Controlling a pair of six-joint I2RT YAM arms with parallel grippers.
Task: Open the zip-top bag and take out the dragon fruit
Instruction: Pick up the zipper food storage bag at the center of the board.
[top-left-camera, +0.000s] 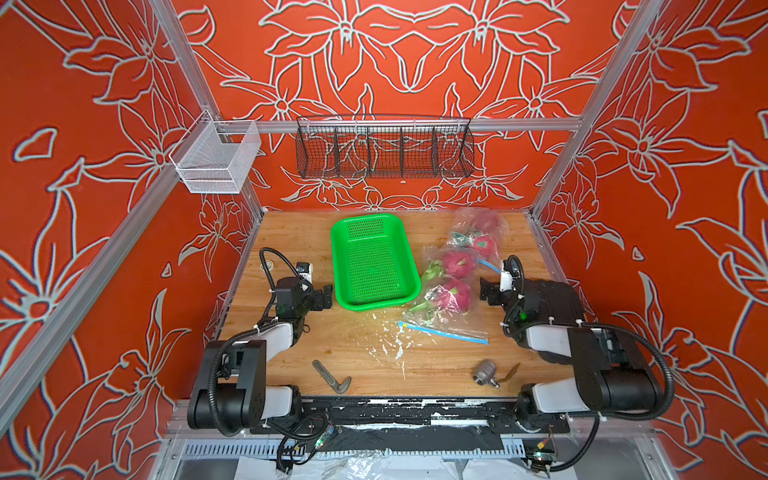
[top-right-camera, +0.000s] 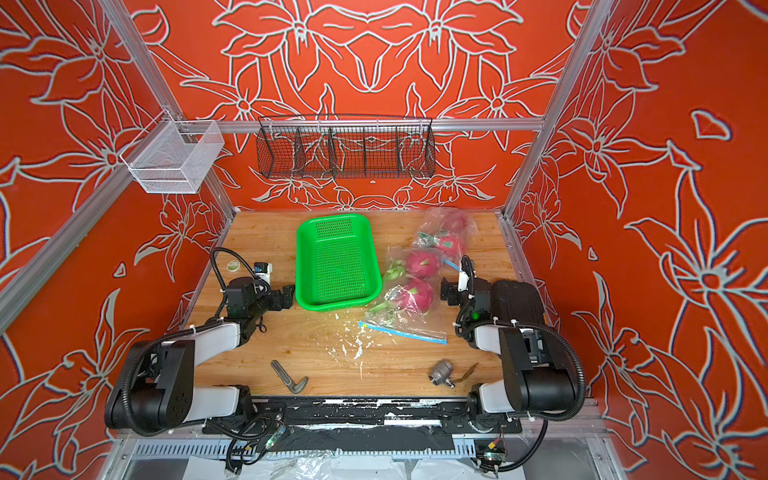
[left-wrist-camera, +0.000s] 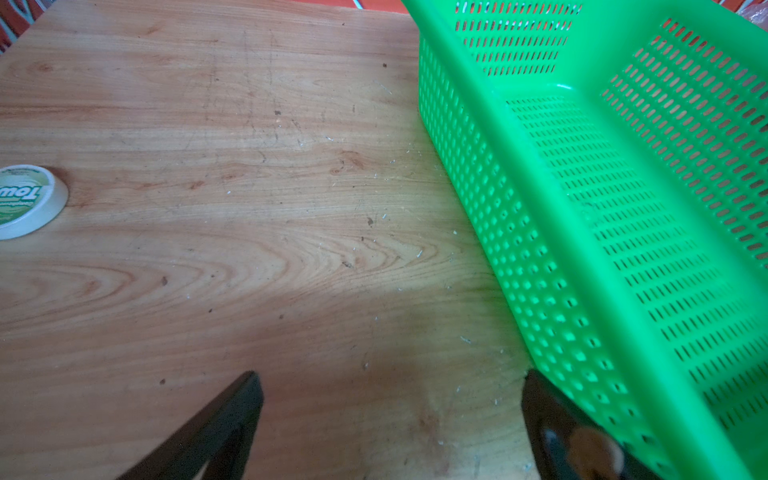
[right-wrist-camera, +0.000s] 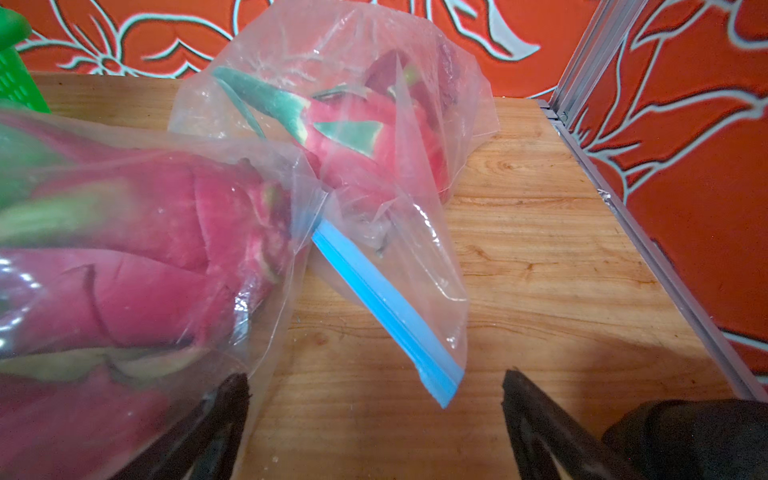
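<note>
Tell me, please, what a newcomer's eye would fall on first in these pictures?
The bright green perforated basket, empty at the middle of the wooden table, stands out first. Right of it lie clear zip-top bags of pink dragon fruit, beside the open right claw. Red floral walls surround everything.

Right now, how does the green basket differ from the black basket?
The green basket is perforated plastic and sits on the table; the black basket is wire mesh and hangs from the rail at the back. The green one is one open tray; the black one has dividers. Both are long and open-topped.
</note>
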